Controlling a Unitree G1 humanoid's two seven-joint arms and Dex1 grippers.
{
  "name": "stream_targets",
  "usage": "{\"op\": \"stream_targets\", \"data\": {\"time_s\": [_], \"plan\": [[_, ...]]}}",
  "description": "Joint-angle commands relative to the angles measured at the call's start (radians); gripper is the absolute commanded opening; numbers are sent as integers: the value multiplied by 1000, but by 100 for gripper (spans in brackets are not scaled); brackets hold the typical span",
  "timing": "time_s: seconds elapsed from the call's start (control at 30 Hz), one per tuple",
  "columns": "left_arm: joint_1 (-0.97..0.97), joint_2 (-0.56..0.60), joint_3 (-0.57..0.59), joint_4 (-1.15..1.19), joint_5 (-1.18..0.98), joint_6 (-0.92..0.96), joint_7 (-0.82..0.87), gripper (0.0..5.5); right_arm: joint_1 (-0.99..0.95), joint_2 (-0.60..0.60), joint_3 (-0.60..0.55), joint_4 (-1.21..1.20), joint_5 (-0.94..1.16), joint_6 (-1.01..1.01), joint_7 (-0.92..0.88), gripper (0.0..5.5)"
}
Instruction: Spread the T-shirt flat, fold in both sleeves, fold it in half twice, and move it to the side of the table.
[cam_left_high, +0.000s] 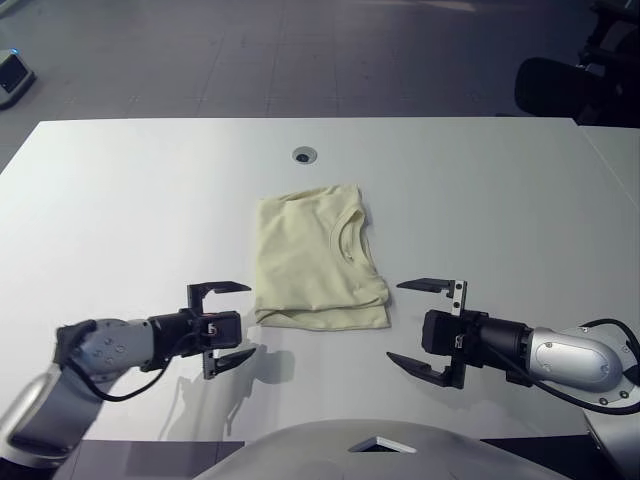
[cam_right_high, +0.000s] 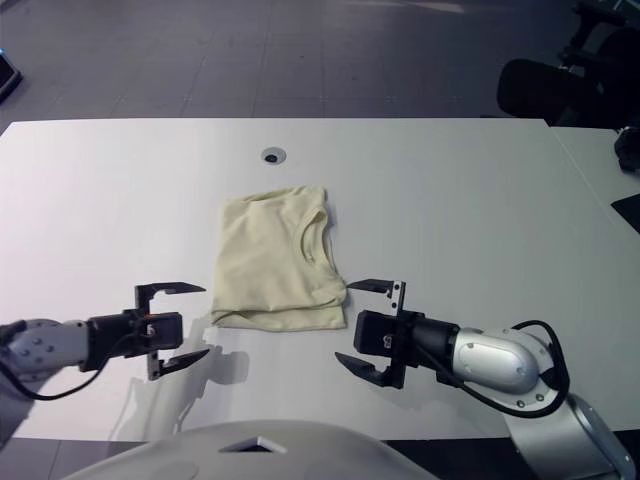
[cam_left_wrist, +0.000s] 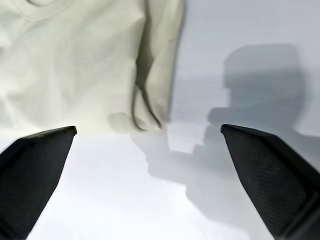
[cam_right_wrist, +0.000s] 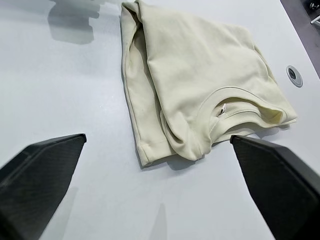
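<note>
The left jaws stand wide open, empty, just off the table (cam_left_high: 120, 200), with their tips pointing toward 3 o'clock. The right jaws are also wide open and empty, and point toward 9 o'clock. Between them and a little farther out lies the T-shirt (cam_left_high: 315, 260), near the middle of the table. The left jaws are at about 7 o'clock from it and the right jaws at about 5 o'clock. Both are close to its near corners but do not touch it.

The T-shirt is a compact rectangle. Its collar (cam_right_wrist: 235, 100) is on the 3 o'clock side, and several layers show along the near edge. At 12 o'clock from it, well apart, there is a small round cable hole (cam_left_high: 304, 155).

To my judgement the folding is mostly finished, and what remains is a last fold or the move to the side. To do this well, each pair of jaws should take the whole stack of layers at its corner, not only the top sheet. Both arms should then travel together, low and at the same speed, so that the folds do not open. The thick 3 o'clock corner needs a deeper bite.
</note>
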Motion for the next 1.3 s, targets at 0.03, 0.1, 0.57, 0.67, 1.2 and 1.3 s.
{"op": "stream_targets", "data": {"time_s": [0.03,0.1,0.57,0.67,1.2,1.3], "plan": [[-43,-46,-94,28,140,-16,76,518,-21,-15,21,25,-9,-24,-10,540],[-75,-57,-140,63,199,-38,94,493,-27,-17,36,34,-18,-34,-16,540],[-108,-67,-213,117,278,-88,101,250,-128,12,325,258,-363,-306,-100,540],[-120,-67,-212,122,270,-92,88,195,-139,45,374,325,-447,-351,-129,540],[-139,-71,-231,111,246,-115,28,9,-178,135,419,512,-654,-482,-195,303],[-138,-75,-235,108,248,-114,29,9,-178,142,416,519,-657,-491,-190,249]]}}
